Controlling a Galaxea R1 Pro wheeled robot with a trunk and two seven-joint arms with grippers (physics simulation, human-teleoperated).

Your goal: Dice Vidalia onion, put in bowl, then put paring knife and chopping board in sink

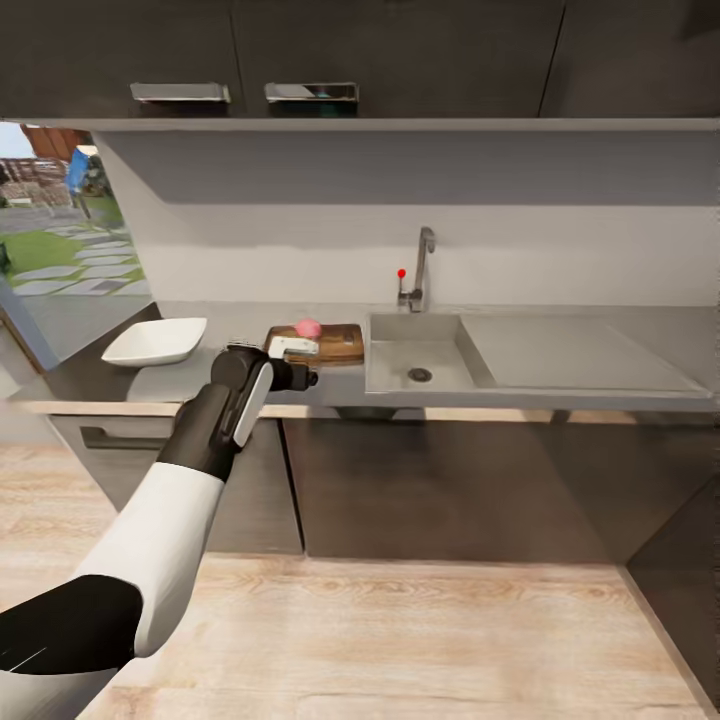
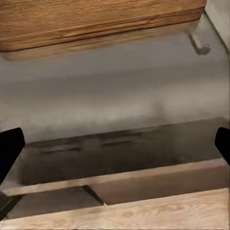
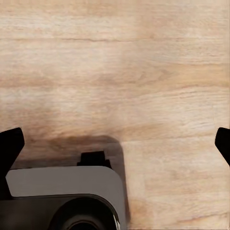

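**Left arm at the board's near edge, onion waiting on top**

At the far left of the head view, the white square bowl (image 1: pixel 155 341) sits on the dark worktop (image 1: pixel 80 378), well apart from the sink. Next comes the left end effector (image 1: pixel 300 378), reaching over the worktop's front edge, just in front of the chopping board (image 1: pixel 340 345). In the left wrist view its 2 dark fingertips (image 2: pixel 10 146) stand far apart at the frame's edges with nothing between them, so it is released and empty.

The board lies flat with its long axis running along the worktop, its right end just beside the sink (image 1: pixel 440 330). The Vidalia onion (image 1: pixel 308 328) rests on the board's left part, already out of the basin. The pale shape just in front of the onion is the white part of the left end effector; where the paring knife is I cannot tell, since no red handle is clear.

From the left end effector, the onion lies just ahead and slightly right, across the board's near edge (image 2: pixel 96 24). The left arm is clearly the nearer one.

The right end effector (image 3: pixel 115 143) hangs over the wooden floor (image 3: pixel 120 57), its fingertips also spread wide, holding nothing.

The next step, by my reading, is taking up the knife for dicing.
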